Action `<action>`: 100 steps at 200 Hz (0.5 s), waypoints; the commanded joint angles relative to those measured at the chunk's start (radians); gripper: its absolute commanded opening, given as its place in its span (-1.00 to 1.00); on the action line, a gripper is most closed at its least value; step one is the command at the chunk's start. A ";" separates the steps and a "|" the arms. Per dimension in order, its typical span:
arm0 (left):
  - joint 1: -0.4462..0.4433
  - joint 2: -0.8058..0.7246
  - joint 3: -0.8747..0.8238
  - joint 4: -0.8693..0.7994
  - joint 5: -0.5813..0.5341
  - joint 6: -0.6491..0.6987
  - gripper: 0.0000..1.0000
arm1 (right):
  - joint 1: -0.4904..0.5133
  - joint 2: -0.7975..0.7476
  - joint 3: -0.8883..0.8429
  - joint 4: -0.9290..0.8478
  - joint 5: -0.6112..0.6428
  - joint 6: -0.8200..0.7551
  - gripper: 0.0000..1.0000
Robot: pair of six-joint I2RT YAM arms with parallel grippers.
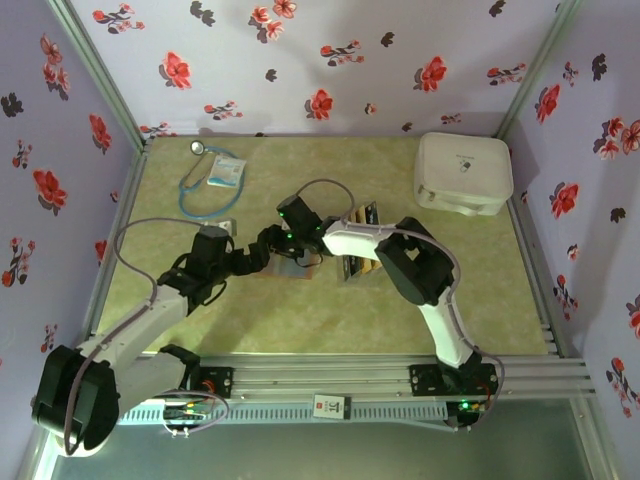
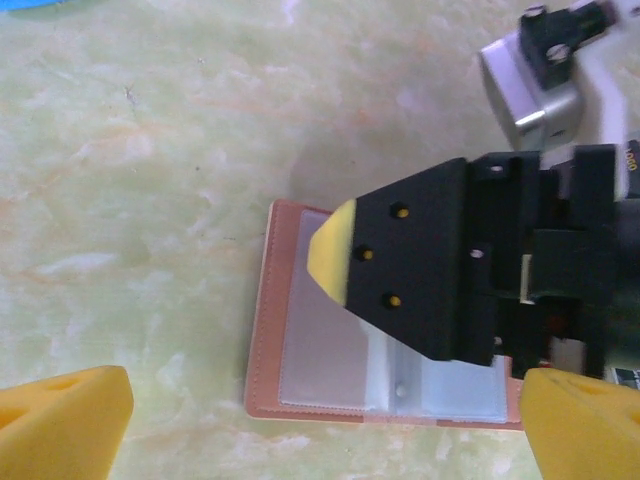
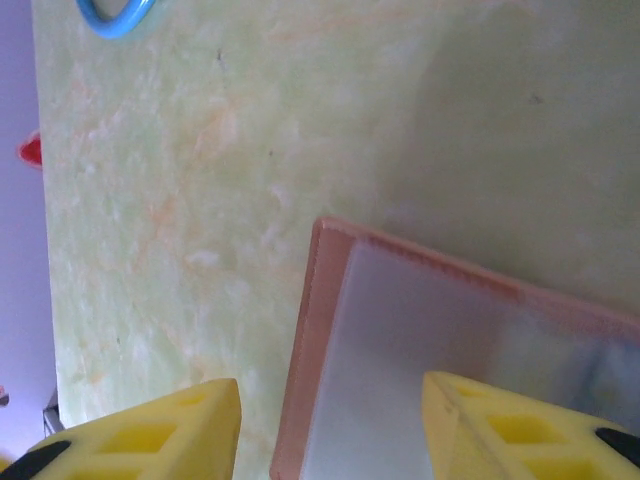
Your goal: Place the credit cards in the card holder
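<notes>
The left gripper's [image 2: 320, 430] yellow fingertips [image 2: 62, 420] sit at the bottom corners of its wrist view, spread wide with nothing between them, hovering well above the table. The card holder [image 2: 268, 330] lies opened flat on the table [image 1: 200, 310], its clear pocket facing up. The right gripper [image 3: 330, 430] hangs low over it, jaws partly apart and gripping no card. One pad [image 3: 160, 430] is above the bare table, the other above the pocket, straddling the holder's rim [image 3: 318, 300]. The credit cards [image 1: 358, 268] lie in a row just to the right of the holder, under the right forearm, and none is visibly inside it. The step looks like readying the holder rather than loading it. Next, one gripper probably needs to pinch a thin card by its edge, and the other to steady the pocket's mouth.
</notes>
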 commanded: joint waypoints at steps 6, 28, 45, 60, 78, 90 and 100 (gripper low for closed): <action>0.012 0.018 0.003 -0.014 0.006 -0.011 0.99 | 0.006 -0.176 -0.099 -0.050 0.019 -0.060 0.02; 0.012 0.042 0.019 -0.017 0.007 -0.011 0.99 | 0.007 -0.278 -0.215 -0.090 0.049 -0.084 0.03; 0.011 0.063 0.030 -0.017 0.012 -0.010 0.99 | 0.009 -0.356 -0.306 -0.144 0.081 -0.108 0.02; 0.011 0.086 0.046 -0.025 0.015 -0.005 0.99 | 0.015 -0.431 -0.391 -0.212 0.123 -0.134 0.01; 0.012 0.114 0.066 -0.031 0.020 0.004 0.99 | 0.023 -0.525 -0.497 -0.279 0.170 -0.152 0.00; 0.012 0.131 0.075 -0.027 0.021 0.004 0.99 | 0.028 -0.595 -0.570 -0.320 0.191 -0.157 0.00; 0.011 0.145 0.082 -0.022 0.023 0.004 0.99 | 0.032 -0.644 -0.618 -0.352 0.209 -0.158 -0.02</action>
